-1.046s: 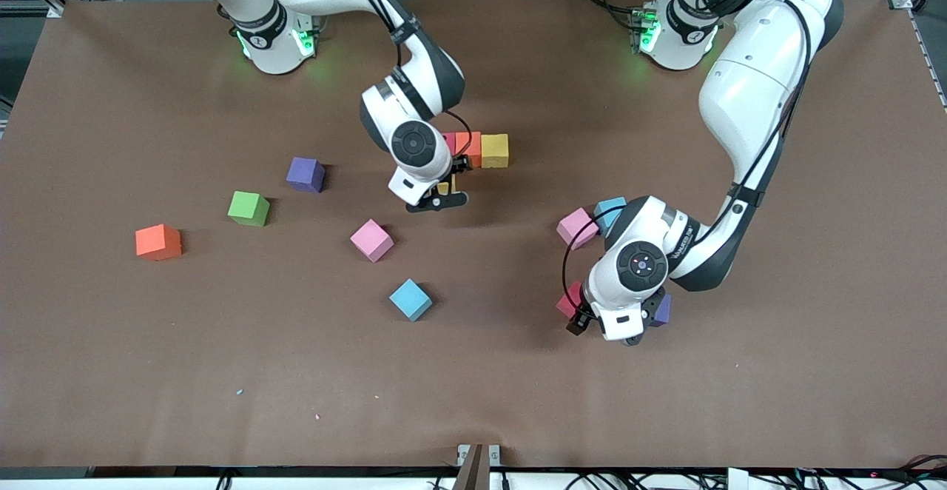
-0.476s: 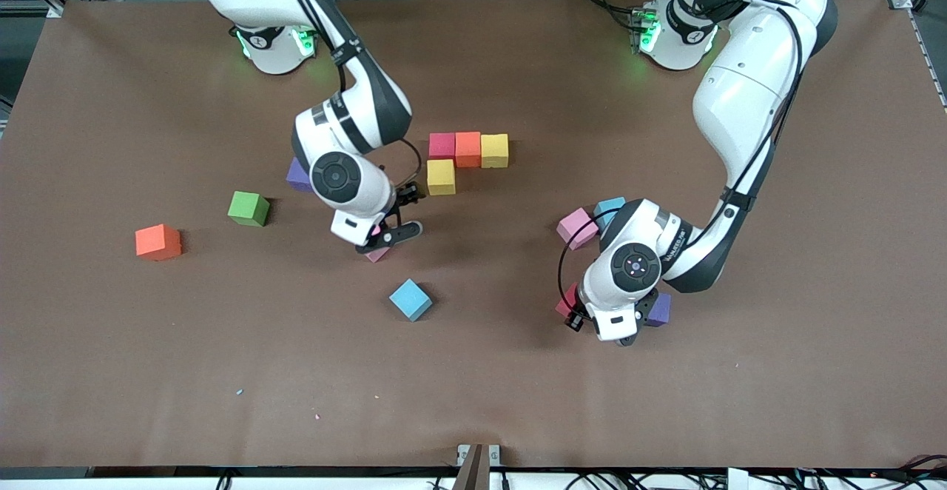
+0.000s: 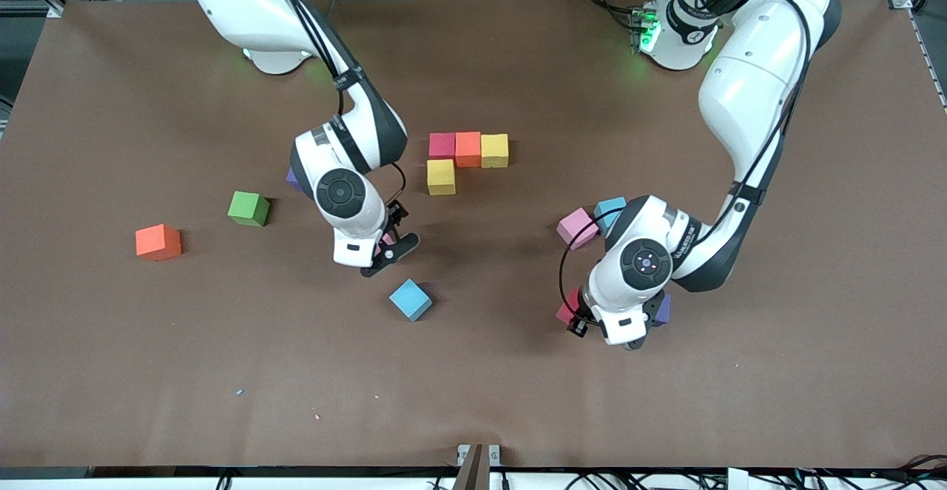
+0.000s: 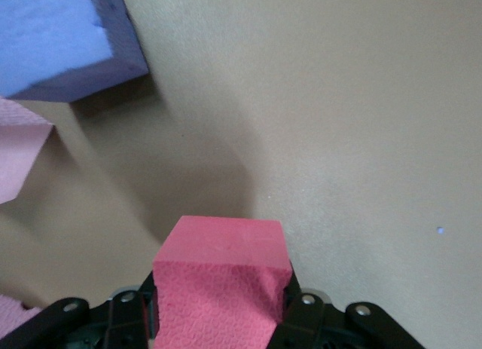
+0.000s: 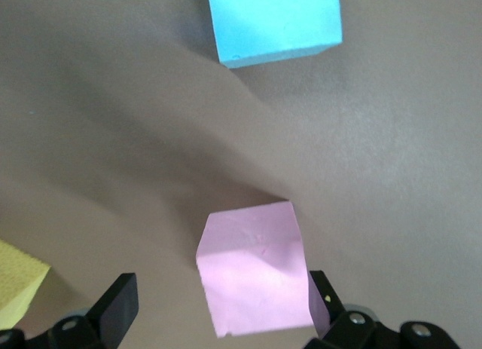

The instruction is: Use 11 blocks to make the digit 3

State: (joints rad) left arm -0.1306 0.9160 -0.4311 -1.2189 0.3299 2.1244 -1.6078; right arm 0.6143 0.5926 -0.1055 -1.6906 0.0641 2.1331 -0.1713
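Note:
A red block (image 3: 442, 145), an orange block (image 3: 467, 149) and a yellow block (image 3: 494, 150) form a row, with a second yellow block (image 3: 441, 177) just nearer the camera under the red one. My right gripper (image 3: 379, 250) is open above a pink block (image 5: 252, 266); neither finger (image 5: 320, 289) touches it. My left gripper (image 3: 579, 317) is shut on a red block (image 4: 224, 258), low at the table. Loose blocks are green (image 3: 248, 208), red-orange (image 3: 157, 242), light blue (image 3: 410, 300), pink (image 3: 576, 227) and light blue (image 3: 610, 211).
One purple cube (image 3: 662, 309) sits beside my left gripper, partly hidden by it, and also shows in the left wrist view (image 4: 60, 40). The other purple cube (image 3: 291, 177) is mostly hidden by my right arm.
My right gripper left the yellow block beside the row and moved toward the camera, to above the pink block. My left gripper has barely moved.

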